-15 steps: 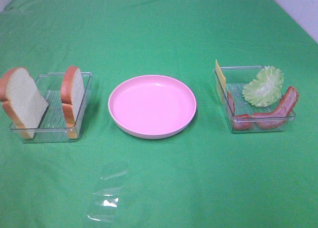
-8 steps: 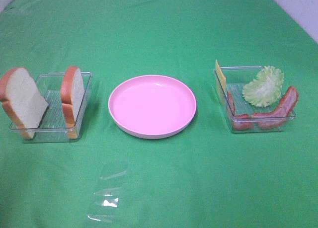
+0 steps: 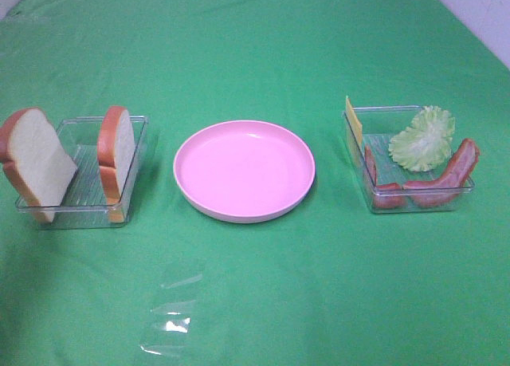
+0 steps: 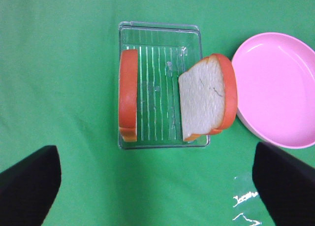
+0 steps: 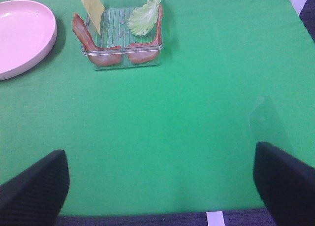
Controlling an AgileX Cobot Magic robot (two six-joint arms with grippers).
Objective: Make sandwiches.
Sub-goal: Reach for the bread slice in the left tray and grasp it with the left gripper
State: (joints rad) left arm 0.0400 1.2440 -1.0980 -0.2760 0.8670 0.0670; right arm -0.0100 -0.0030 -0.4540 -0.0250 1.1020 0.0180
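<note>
Two toy bread slices [image 3: 36, 163] [image 3: 117, 151] stand upright in a clear tray [image 3: 135, 127] at the left. A round pink plate [image 3: 244, 169] lies bare in the middle. A clear tray [image 3: 414, 206] at the right holds a yellow cheese slice [image 3: 353, 120], a lettuce leaf [image 3: 424, 139] and bacon strips [image 3: 446, 175]. No arm shows in the exterior view. My left gripper [image 4: 157, 196] is open and empty, above the cloth short of the bread [image 4: 204, 105]. My right gripper [image 5: 160, 186] is open and empty, well short of the bacon [image 5: 103, 51] and lettuce [image 5: 142, 16].
A crumpled piece of clear film [image 3: 171, 318] lies on the green cloth in front of the plate, and shows in the left wrist view [image 4: 243, 201]. The table's front edge [image 5: 147, 218] runs beneath my right gripper. A white wall [image 3: 478, 15] stands at the far right.
</note>
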